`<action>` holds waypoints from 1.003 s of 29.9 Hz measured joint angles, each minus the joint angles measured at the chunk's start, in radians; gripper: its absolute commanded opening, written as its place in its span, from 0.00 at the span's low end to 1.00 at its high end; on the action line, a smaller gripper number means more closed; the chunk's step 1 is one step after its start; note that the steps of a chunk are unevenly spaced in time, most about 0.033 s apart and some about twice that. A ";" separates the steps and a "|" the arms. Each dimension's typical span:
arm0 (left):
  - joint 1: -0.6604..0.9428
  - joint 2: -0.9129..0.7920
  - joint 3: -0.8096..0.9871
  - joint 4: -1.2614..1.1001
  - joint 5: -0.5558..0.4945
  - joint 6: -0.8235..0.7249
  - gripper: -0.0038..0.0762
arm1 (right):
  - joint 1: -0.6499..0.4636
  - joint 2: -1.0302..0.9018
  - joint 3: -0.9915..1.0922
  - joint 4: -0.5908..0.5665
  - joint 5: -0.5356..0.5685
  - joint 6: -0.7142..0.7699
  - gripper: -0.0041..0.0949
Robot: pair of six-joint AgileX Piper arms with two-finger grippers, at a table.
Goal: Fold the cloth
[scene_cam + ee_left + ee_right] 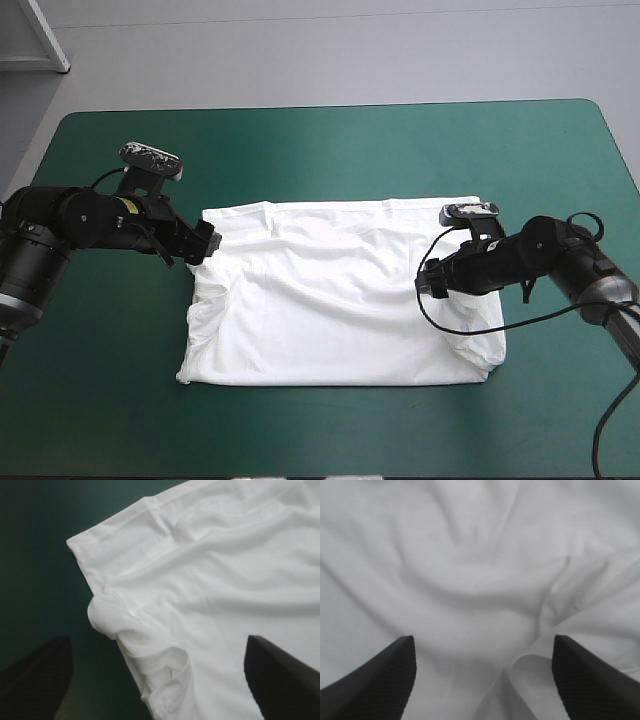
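White cotton on a teal-green cover (330,140): from the high view we see the T-shirt (340,300) spread as a rough rectangle at the table's middle, drawn slightly toward six o'clock, its nine o'clock edge rumpled. The left gripper (205,243) sits at the garment's ten o'clock corner, well above the cloth. The right gripper (432,282) hovers over the fabric toward the three o'clock side, inside the shirt's outline.

Along the left wrist, we find the left gripper (157,640) released, its black fingers (40,675) standing wide apart and clasping nothing. One finger is over the cover (35,555), the other over the T-shirt (225,570). Between them lies a bunched, puffed fold of the shirt's edge, and a hemmed corner stretches away at twelve o'clock from the gripper.

Along the right wrist, we see the right gripper (483,638) likewise released, fingers (375,680) parted and empty. The T-shirt (470,555) fills everything ahead of and under it as soft, shallow wrinkles, with a raised crease just beside one finger.
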 measured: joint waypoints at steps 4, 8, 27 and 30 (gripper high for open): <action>0.000 -0.004 0.000 0.000 0.015 -0.002 0.88 | 0.000 -0.054 -0.080 -0.109 0.109 0.076 0.73; 0.000 -0.011 0.000 0.023 0.104 -0.034 0.88 | 0.000 -0.121 -0.115 -0.202 0.261 0.163 0.69; 0.000 -0.209 0.481 0.072 0.146 -0.211 0.88 | 0.000 -0.421 0.087 -0.243 0.364 0.239 0.67; 0.000 -0.209 0.566 0.056 0.035 -0.199 0.87 | 0.000 -0.421 0.087 -0.249 0.362 0.235 0.67</action>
